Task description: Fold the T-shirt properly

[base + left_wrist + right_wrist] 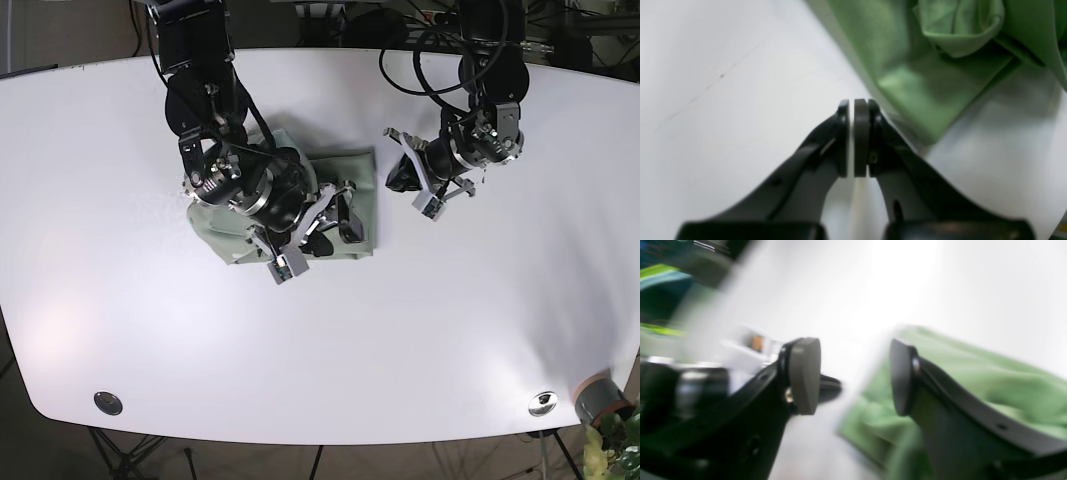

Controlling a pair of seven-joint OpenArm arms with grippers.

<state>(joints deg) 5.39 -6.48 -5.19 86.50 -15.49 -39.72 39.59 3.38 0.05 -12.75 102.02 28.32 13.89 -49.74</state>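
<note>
The green T-shirt (358,175) lies bunched and partly folded on the white table (450,330). My right gripper (333,220) hovers over the shirt's near right part and hides its middle. In the right wrist view that gripper (853,373) is open, with nothing between the pads and green cloth (973,373) below and to the right. My left gripper (403,178) sits just right of the shirt's right edge, over bare table. In the left wrist view it (851,103) is shut on nothing, with folded cloth (923,83) lying beyond and to the right.
Two round metal fittings (108,402) (542,402) sit near the table's front edge. A grey cup (600,398) and a plant stand off the front right corner. Cables hang behind the far edge.
</note>
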